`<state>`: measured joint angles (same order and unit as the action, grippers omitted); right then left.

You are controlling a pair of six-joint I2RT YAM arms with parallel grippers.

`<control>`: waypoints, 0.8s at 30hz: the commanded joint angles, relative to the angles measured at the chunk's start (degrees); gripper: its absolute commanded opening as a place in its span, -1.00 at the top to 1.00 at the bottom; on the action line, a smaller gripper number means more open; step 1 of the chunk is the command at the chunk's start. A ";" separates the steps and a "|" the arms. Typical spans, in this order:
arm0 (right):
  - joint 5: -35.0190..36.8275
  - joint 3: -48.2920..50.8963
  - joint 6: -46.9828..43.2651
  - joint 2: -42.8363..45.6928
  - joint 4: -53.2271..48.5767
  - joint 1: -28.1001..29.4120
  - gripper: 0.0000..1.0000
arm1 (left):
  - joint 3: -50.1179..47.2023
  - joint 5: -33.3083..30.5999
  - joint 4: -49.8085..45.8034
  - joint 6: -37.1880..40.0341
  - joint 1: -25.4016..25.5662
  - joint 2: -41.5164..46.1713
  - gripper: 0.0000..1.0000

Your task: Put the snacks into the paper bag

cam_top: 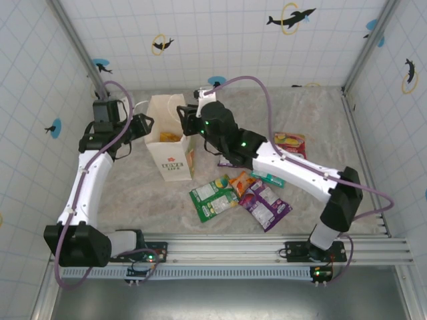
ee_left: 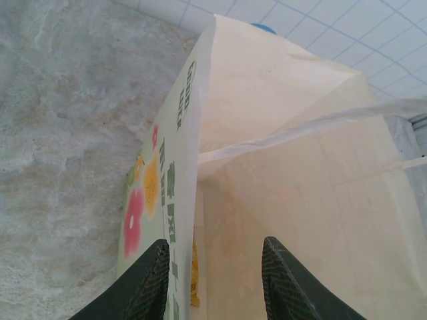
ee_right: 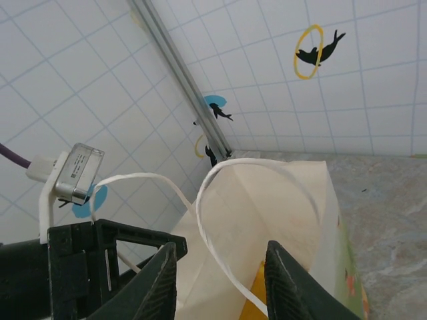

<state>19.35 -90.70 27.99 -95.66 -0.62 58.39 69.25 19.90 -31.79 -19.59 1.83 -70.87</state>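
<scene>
Right now your left gripper (ee_left: 215, 243) has its fingers apart either side of the paper bag (cam_top: 171, 160) wall, upper left of centre. Your right gripper (ee_right: 221, 247) is spread too, empty, over the mouth. The snacks (cam_top: 212, 198) lie just lower right.

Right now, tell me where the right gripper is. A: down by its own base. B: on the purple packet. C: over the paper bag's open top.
C: the right gripper hangs above the open mouth of the paper bag, well away from the purple packet.
</scene>
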 commanded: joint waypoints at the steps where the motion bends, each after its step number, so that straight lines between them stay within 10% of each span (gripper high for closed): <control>1: -0.02 2.11 -2.65 4.29 -5.14 -0.72 0.19 | 1.62 -0.81 -1.91 -0.77 0.29 2.09 0.16; 14: -7.37 29.28 6.93 21.60 -18.34 -14.29 0.03 | -2.80 -3.33 -4.60 -1.85 0.22 6.74 0.08; 24: -22.53 55.54 12.69 33.00 -6.51 -40.92 -0.08 | -5.69 -3.60 -2.95 -2.86 0.24 8.07 0.07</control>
<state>2.07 -39.18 37.67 -64.51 -13.04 21.43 64.27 17.23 -35.16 -21.34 1.83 -63.75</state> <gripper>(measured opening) 0.538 0.464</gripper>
